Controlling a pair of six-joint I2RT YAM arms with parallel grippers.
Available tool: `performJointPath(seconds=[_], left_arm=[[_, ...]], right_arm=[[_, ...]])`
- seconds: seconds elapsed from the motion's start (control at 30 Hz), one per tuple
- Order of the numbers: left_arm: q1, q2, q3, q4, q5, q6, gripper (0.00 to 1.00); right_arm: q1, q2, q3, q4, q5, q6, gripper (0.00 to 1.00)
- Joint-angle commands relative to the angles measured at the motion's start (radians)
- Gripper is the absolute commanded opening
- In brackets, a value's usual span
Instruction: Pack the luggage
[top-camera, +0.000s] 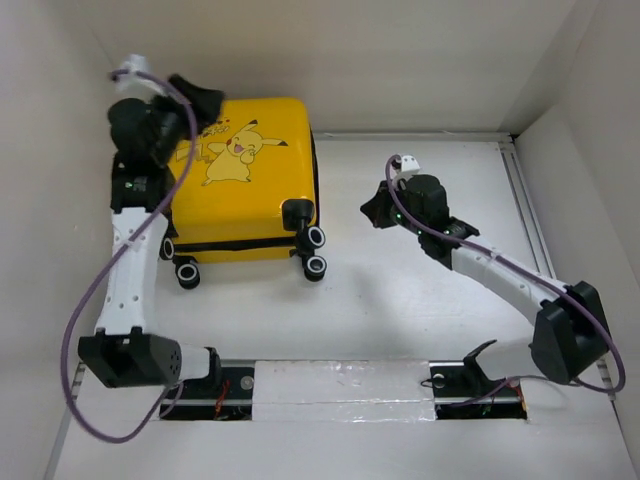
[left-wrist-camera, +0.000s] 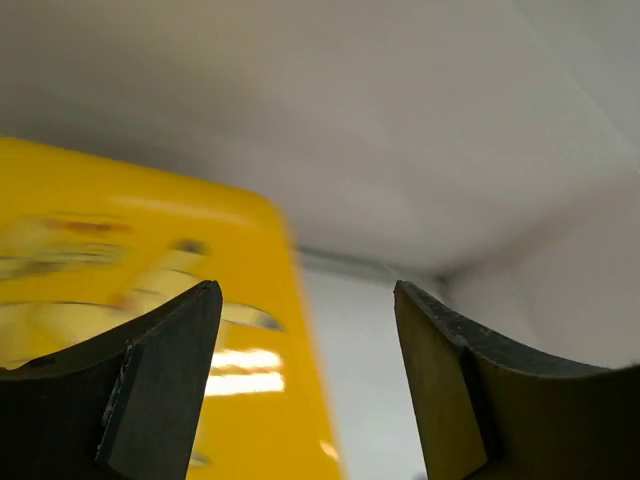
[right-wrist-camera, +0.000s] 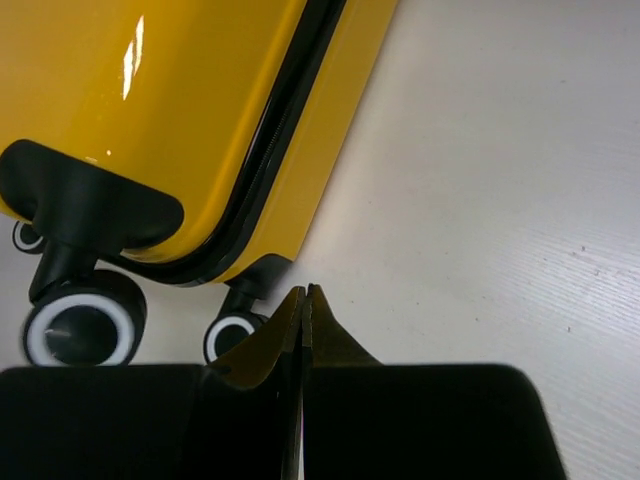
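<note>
The left arm (top-camera: 130, 262) hides the far-left corner of the suitcase (top-camera: 250, 200), and its lid cartoon is a blur in the left wrist view. The suitcase lies shut and flat at the far-left corner of the bench (top-camera: 420, 300), with its wheels (top-camera: 314, 238) toward the near edge. The left fingers (left-wrist-camera: 160, 390) are spread and empty over its far end; the right fingers (right-wrist-camera: 335, 345), pressed together and empty, sit near the wheels without touching.

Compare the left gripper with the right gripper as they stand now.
The left gripper has open jaws; the right gripper has its jaws shut together. The left gripper is above the far left corner of the yellow Pikachu suitcase; the right gripper is over the table, to the right of the suitcase and apart from it. Both hold nothing.
</note>
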Motion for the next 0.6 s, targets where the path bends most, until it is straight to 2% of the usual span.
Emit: performJointPath(seconds=[0.0,0.03,0.13,0.2,0.23,0.33,0.43,0.57], left_arm=[[0.241,0.064,-0.009,-0.075,-0.283,-0.093,0.65],[0.338,0.125,0.010,-0.099,-0.349,-0.110,0.65],[0.440,0.251,0.031,-0.158,-0.421,-0.096,0.62],[0.454,0.300,0.031,-0.178,-0.425,-0.066,0.62],[0.454,0.343,0.052,-0.193,-0.508,-0.052,0.62],[0.473,0.412,0.072,-0.247,-0.584,-0.015,0.62],[0.526,0.500,0.083,-0.276,-0.558,0.011,0.62],[0.512,0.595,0.083,-0.311,-0.474,0.030,0.62]], right_arm=[[0.010,0.068,0.097,0.061,-0.030,0.005,0.00],[0.010,0.088,0.112,0.061,-0.030,-0.004,0.00],[0.010,0.177,0.178,0.072,-0.030,-0.004,0.00],[0.010,0.231,0.233,0.072,-0.021,-0.004,0.00],[0.010,0.282,0.252,0.072,-0.021,-0.004,0.00],[0.010,0.353,0.301,0.081,-0.021,-0.004,0.00],[0.010,0.389,0.324,0.081,-0.021,-0.004,0.00],[-0.003,0.462,0.371,0.101,0.002,-0.014,0.01]])
